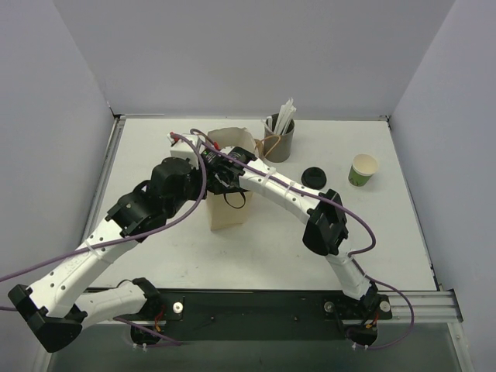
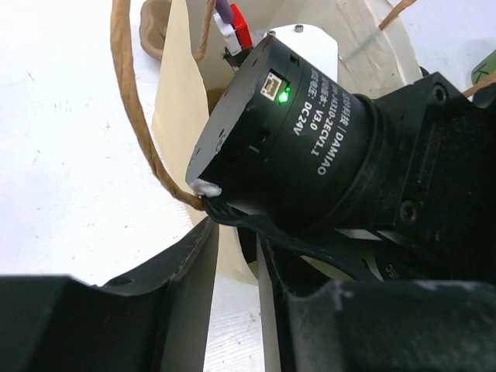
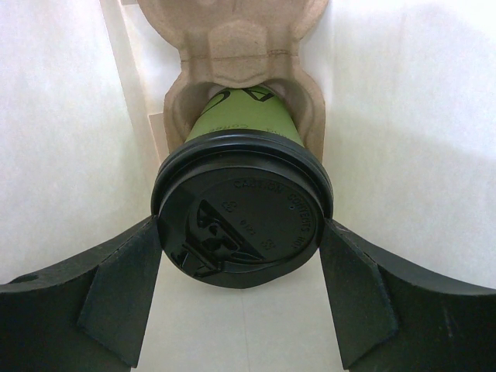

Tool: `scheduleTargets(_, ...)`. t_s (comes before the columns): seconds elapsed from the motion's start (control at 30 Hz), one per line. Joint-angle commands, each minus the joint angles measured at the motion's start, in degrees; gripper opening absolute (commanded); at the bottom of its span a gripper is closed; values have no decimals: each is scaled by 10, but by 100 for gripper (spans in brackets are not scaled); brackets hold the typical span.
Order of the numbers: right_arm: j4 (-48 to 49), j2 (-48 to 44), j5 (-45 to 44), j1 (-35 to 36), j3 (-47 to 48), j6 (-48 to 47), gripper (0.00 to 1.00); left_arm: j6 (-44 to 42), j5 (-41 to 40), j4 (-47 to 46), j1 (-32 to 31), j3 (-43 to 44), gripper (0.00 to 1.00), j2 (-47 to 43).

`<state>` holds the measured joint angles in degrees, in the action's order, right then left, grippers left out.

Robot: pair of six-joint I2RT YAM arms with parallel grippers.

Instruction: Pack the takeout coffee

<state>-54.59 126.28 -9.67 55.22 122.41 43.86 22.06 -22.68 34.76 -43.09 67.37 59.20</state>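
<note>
The right gripper (image 3: 242, 232) is reaching down inside the paper bag (image 1: 227, 211). Its fingers are standing wide and pressing both sides of the black lid on the takeout coffee (image 3: 244, 124), which is sitting in a pulp carrier (image 3: 232, 39) at the bag's bottom. The left gripper (image 2: 232, 263) is straddling the bag's rim, jaws partway apart; whether it is pinching the paper I cannot tell.

If the right arm rises without letting go, the cup is likely coming out with it. The bag walls are crowding the fingers, and the twine handle (image 2: 132, 116) is looping where it could snag the wrist. The bag is standing left of middle, toward the surface's far edge, with the straw cup (image 1: 279, 143) just beside it, so a tug could topple both.
</note>
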Motion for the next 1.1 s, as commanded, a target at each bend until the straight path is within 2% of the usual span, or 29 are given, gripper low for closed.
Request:
scheduleTargets(0.0, -82, 48, 18, 16, -27, 6, 43, -11, -26, 7, -3, 36, 35, 13)
scheduleTargets(0.27, -83, 48, 16, 16, -28, 5, 43, -15, -33, 15, -2, 41, 27, 19)
scheduleTargets(0.33, -82, 49, 18, 15, -27, 4, 43, -16, -36, 19, -2, 41, 21, 20)
scheduleTargets(0.47, -83, 55, 20, 16, -26, 4, 43, -17, -35, 19, -2, 40, 15, 19)
scheduleTargets(0.77, -77, 67, 30, 13, -31, -1, 43, -13, -32, 21, -2, 30, 10, 14)
scheduleTargets(0.8, -77, 70, 33, 14, -30, 0, 43, -13, -32, 21, -2, 29, 7, 14)
scheduleTargets(1.0, -78, 64, 32, 11, -29, -2, 43, -12, -48, 28, -2, 25, 4, 7)
scheduleTargets(1.07, -77, 61, 34, 9, -26, -3, 45, -14, -51, 26, -2, 22, 0, 7)
